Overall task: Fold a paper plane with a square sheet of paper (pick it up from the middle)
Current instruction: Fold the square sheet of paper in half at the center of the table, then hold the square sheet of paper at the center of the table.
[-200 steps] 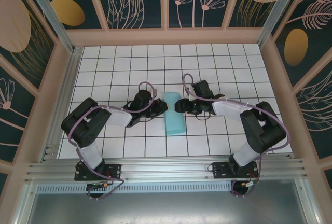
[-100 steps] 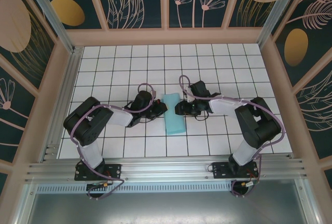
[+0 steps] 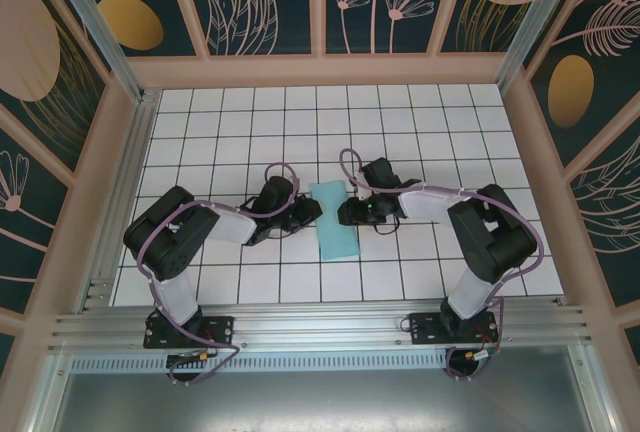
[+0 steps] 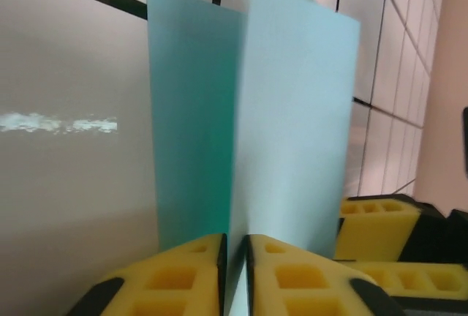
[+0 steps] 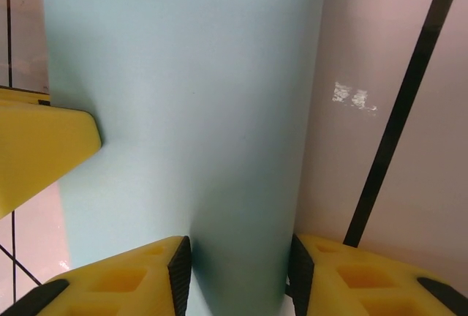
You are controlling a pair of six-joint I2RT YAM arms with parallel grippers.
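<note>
The square sheet of paper (image 3: 335, 222) is folded into a long light teal strip near the middle of the white grid table. In the left wrist view the sheet (image 4: 292, 111) stands up as a V. Its upper layer's free edge runs down into the narrow slit between the yellow fingers of my left gripper (image 4: 235, 276), which stand slightly open around it. My left gripper (image 3: 312, 210) meets the sheet from the left. My right gripper (image 3: 349, 214) comes in from the right. Its jaws (image 5: 238, 276) stand apart on either side of the rounded fold of the paper (image 5: 183, 74).
The white grid table (image 3: 420, 122) lies inside a pink-framed enclosure with patterned walls (image 3: 90, 152). An aluminium rail (image 3: 320, 330) runs along the near edge by the arm bases. In each wrist view the other gripper's yellow fingers (image 4: 376, 224) (image 5: 36, 148) sit close beside the paper.
My right gripper is still at the paper's right side and its jaws have narrowed around the fold. The left gripper stays in place at the upper layer's free edge, its slit slightly wider.
</note>
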